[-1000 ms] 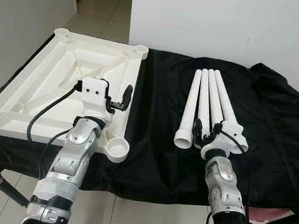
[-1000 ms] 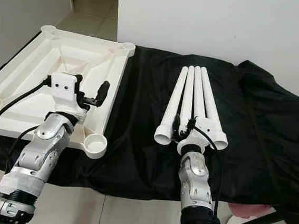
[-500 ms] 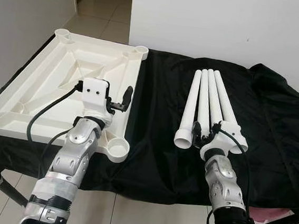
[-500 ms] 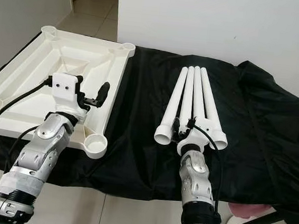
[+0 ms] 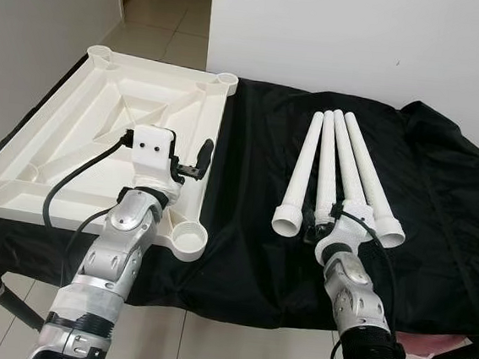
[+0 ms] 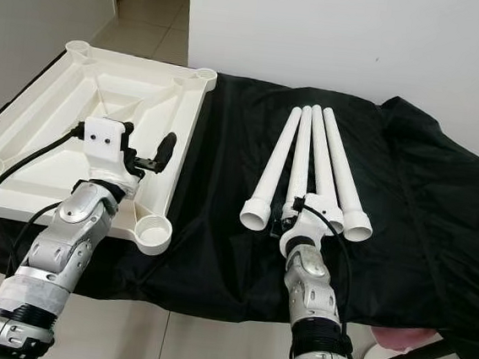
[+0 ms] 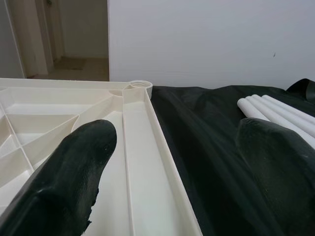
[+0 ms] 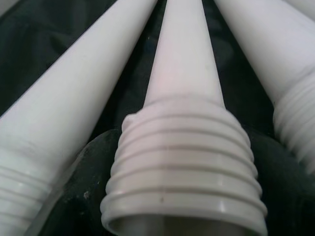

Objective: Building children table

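Desk covered with a black cloth (image 5: 251, 232). On its left part lies a white plastic tabletop (image 5: 99, 140), upside down, ribbed underside up, with a round socket at each corner; the near-right socket (image 5: 187, 241) sits just at the cloth's front edge. The cloth shows beyond the tabletop's left edge.

Four white legs (image 5: 334, 167) lie on the cloth to the right of the tabletop, well apart from it. They fan out: far tips close together, threaded wide ends toward the robot and spread. The leftmost leg (image 5: 299, 181) and the rightmost leg (image 5: 373, 186) flank two inner ones.

Left gripper (image 5: 192, 165): held above the right edge of the tabletop, pointing away from the robot. In the left wrist view both black fingers (image 7: 69, 182) are wide apart with nothing between them; jaws spread. The tabletop's rim and far corner socket lie below and ahead.

Right gripper (image 6: 291, 214): at the near ends of the legs, on an inner leg. In the right wrist view the threaded end (image 8: 184, 172) of that leg sits directly between the dark fingers, neighbouring legs on each side. Jaws are around this threaded end; firm pinching cannot be told for certain, though contact seems likely.
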Available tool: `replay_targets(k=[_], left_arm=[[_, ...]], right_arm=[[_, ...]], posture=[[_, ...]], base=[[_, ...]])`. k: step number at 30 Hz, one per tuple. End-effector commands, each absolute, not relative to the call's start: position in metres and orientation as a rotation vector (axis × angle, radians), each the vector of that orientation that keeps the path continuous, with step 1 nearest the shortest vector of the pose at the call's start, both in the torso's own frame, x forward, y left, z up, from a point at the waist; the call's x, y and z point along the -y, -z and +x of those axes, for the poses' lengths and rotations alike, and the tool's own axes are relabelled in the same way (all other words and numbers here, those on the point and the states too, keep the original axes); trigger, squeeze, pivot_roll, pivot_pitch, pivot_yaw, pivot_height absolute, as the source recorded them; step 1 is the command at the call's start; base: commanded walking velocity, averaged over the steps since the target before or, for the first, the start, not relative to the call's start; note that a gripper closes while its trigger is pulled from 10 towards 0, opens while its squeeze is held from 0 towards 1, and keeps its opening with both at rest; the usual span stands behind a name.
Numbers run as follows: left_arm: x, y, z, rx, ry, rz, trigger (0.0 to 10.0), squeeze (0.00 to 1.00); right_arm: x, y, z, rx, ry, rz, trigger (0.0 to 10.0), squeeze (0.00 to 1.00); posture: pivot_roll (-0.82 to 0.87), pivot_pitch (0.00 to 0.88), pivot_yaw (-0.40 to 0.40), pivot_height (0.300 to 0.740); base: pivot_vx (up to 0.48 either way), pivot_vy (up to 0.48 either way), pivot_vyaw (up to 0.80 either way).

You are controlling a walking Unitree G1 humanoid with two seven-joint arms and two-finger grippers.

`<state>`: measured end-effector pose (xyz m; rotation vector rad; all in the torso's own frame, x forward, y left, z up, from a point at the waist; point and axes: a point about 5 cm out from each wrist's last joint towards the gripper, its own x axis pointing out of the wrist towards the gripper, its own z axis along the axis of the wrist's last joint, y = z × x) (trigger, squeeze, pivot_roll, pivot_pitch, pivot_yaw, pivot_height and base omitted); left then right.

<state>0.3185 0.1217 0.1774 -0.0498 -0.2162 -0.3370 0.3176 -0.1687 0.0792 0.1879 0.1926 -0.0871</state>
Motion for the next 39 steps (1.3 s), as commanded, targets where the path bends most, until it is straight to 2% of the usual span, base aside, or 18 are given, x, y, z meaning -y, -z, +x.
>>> replay_targets(k=[1,4,5,6,18,19,20,21,24,25,29,30,36,39], left_arm=[[-0.115,-0.179,0.316,0.219,0.426,-0.033,10.0,0.00],[-0.115,-0.179,0.317,0.212,0.426,-0.031,10.0,0.00],[-0.115,-0.179,0.317,0.211,0.426,-0.031,10.0,0.00],[-0.115,-0.179,0.318,0.212,0.424,-0.030,10.0,0.00],[-0.112,-0.173,0.323,0.134,0.468,-0.054,10.0,0.00],[-0.112,-0.173,0.325,0.124,0.482,-0.067,10.0,0.00],[-0.112,-0.173,0.325,0.124,0.482,-0.067,10.0,0.00],[-0.112,-0.175,0.325,0.117,0.500,-0.091,10.0,0.00],[-0.111,-0.182,0.328,0.124,0.527,-0.148,10.0,0.00],[-0.106,-0.189,0.328,0.127,0.593,-0.207,10.0,0.00],[-0.105,-0.191,0.327,0.126,0.619,-0.223,10.0,0.00],[-0.093,-0.202,0.325,0.110,0.779,-0.290,10.0,0.00],[-0.077,-0.212,0.321,0.059,0.988,-0.338,10.0,0.00],[-0.067,-0.218,0.322,0.008,1.112,-0.419,10.0,0.00]], right_arm=[[0.172,-0.073,0.316,-0.216,0.107,0.196,10.0,0.00],[0.171,-0.073,0.318,-0.224,0.107,0.197,10.0,0.00],[0.172,-0.073,0.318,-0.229,0.110,0.197,3.3,0.00],[0.173,-0.073,0.319,-0.225,0.116,0.217,0.0,0.00],[0.175,-0.080,0.320,-0.165,0.111,0.265,0.0,0.00],[0.176,-0.083,0.321,-0.147,0.115,0.259,1.8,0.00],[0.176,-0.083,0.321,-0.147,0.115,0.259,1.8,0.00],[0.177,-0.085,0.321,-0.130,0.119,0.245,10.0,0.00],[0.182,-0.097,0.321,-0.039,0.138,0.208,10.0,0.00],[0.187,-0.113,0.320,0.089,0.161,0.105,10.0,0.00],[0.188,-0.117,0.319,0.127,0.162,0.078,10.0,0.00],[0.186,-0.131,0.317,0.224,0.114,0.054,10.0,0.00],[0.177,-0.145,0.315,0.318,0.008,0.001,10.0,0.00],[0.162,-0.146,0.315,0.337,-0.112,-0.056,10.0,0.00]], posture=[[0.00,0.000,-0.039,0.740],[0.00,0.000,-0.035,0.740],[0.00,0.000,-0.035,0.740],[0.00,0.000,-0.035,0.740],[-0.01,0.000,-0.029,0.740],[-0.02,0.000,-0.027,0.740],[-0.02,0.000,-0.027,0.740],[-0.02,0.000,-0.027,0.740],[-0.02,0.000,-0.026,0.740],[-0.02,0.000,-0.027,0.740],[-0.02,0.000,-0.027,0.740],[-0.01,0.000,-0.029,0.740],[-0.01,0.000,-0.029,0.740],[-0.02,0.000,-0.023,0.740]], base=[[0.000,0.000,0.00],[0.000,0.000,0.00],[0.000,0.000,0.00],[0.000,0.000,0.00],[0.000,0.000,0.00],[0.000,0.000,0.00],[0.000,0.000,0.00],[0.000,0.000,0.00],[0.000,0.000,0.00],[0.000,0.000,0.00],[0.000,0.000,0.00],[0.000,0.000,0.00],[0.000,0.000,0.00],[0.000,0.000,0.00]])
